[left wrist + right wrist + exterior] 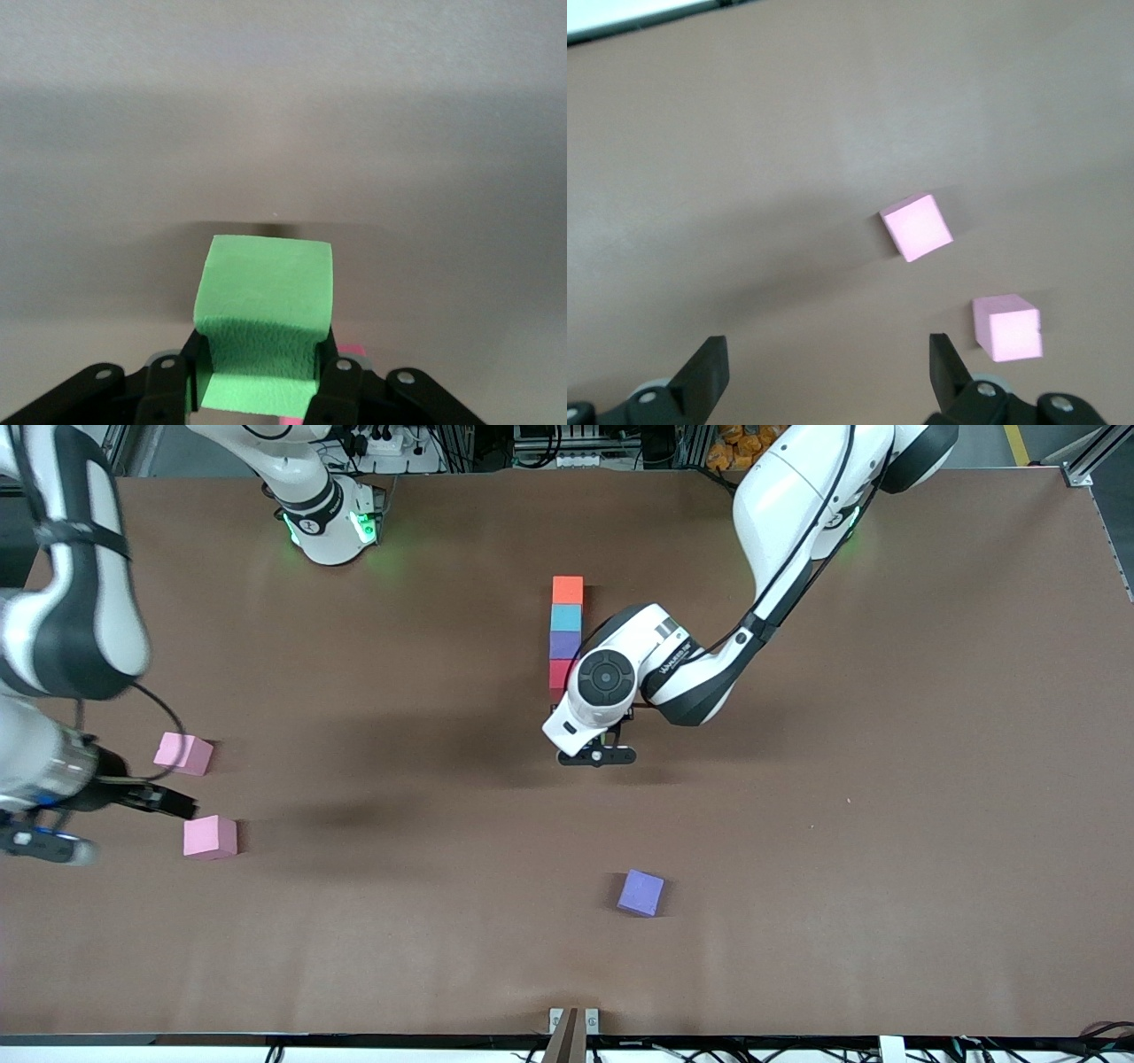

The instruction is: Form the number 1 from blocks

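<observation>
Toward the right arm's end of the worktop (354, 957), the right gripper (826, 372) hangs with its fingers spread wide and nothing between them, the arm moving. Two pink cubes lie just beside it on the worktop, apart from each other: one pink cube (183, 754) farther from the front camera, the other pink cube (210, 837) nearer. Near the worktop's middle, four blocks stand in a straight touching column running away from the front camera: the orange block (568, 590) farthest, then the light blue block (567, 617), the purple block (564, 644), and the red block (559, 673), the last partly covered by the left arm's wrist. Over the worktop at the camera-side end of that column, the left gripper (257, 390) is clamped on the green block (264, 305), whose foam is visibly pinched in between the fingers (337, 381). Well apart, closer to the worktop's camera-side edge, a second purple cube (640, 892) lies alone, slightly turned.
</observation>
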Tool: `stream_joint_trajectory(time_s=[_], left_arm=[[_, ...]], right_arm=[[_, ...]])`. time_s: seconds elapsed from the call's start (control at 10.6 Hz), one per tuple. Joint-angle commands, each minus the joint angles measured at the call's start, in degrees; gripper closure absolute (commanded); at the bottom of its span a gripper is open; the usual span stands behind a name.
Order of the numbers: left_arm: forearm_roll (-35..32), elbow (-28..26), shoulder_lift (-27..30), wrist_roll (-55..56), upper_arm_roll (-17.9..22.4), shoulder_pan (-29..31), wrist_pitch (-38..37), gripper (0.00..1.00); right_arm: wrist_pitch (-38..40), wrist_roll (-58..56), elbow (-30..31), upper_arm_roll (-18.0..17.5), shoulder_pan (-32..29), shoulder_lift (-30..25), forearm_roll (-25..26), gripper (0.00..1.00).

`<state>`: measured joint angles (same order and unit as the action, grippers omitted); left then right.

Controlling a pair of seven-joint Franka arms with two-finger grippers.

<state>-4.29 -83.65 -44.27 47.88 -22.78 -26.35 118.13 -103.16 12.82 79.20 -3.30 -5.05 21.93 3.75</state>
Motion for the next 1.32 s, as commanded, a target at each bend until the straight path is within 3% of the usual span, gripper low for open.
stream_joint_trajectory(time_s=[0.0,0.28,0.57,1.23], left_arm=[[1.4,4.4,-2.7,2.0,0.8,-2.2,-0.6,1.00],[1.4,4.7,-3.7,4.1,0.9,-3.4,0.9,1.00],[1.3,4.6,-4.2,4.9,0.9,-4.5,1.2,1.00],[1.0,4.2,-3.8,4.8,0.9,-5.6,0.3,1.00]], right_arm=[[2.0,-6.7,-0.8,-1.0,-1.5,-4.6,-0.1,0.00],[9.6,-15.5,1.0,-0.5,-1.9,-12.8,-0.2,0.00],[10.3,-15.5,9.7,-0.9,-0.8,-20.7,-1.0,0.00],[12.8,-16.9,14.9,-2.1,-0.8,-26.7,-2.5,0.00]])
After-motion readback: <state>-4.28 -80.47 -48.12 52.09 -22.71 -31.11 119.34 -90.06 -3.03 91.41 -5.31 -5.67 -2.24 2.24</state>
